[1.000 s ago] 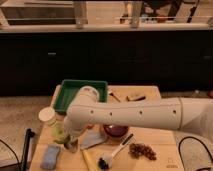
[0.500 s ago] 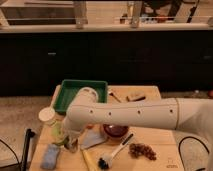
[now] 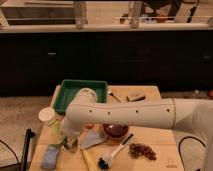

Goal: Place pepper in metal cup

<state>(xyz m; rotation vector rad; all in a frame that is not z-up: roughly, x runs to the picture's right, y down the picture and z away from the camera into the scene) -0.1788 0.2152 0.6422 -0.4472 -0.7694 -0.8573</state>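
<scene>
My white arm reaches in from the right and bends down over the table's left side. The gripper (image 3: 68, 142) hangs under it, well above the table, between the blue cloth and the grey pouch. A small grey shiny shape there looks like the metal cup (image 3: 73, 146), partly hidden by the gripper. A thin dark green sliver at the gripper's left side looks like the pepper (image 3: 62, 144). I cannot tell whether it is held or lies on the table.
A white-lidded jar (image 3: 47, 115) and a pale green cup (image 3: 55, 128) stand left of the arm. A green tray (image 3: 75, 89) is behind. A dark red bowl (image 3: 116, 131), grey pouch (image 3: 95, 139), brush (image 3: 113, 153), yellow item (image 3: 88, 160), brown pieces (image 3: 142, 150) and blue cloth (image 3: 49, 156) lie on the wooden table (image 3: 155, 137).
The arm's lower end has sunk a little toward the table's front left. The objects on the table have not moved.
</scene>
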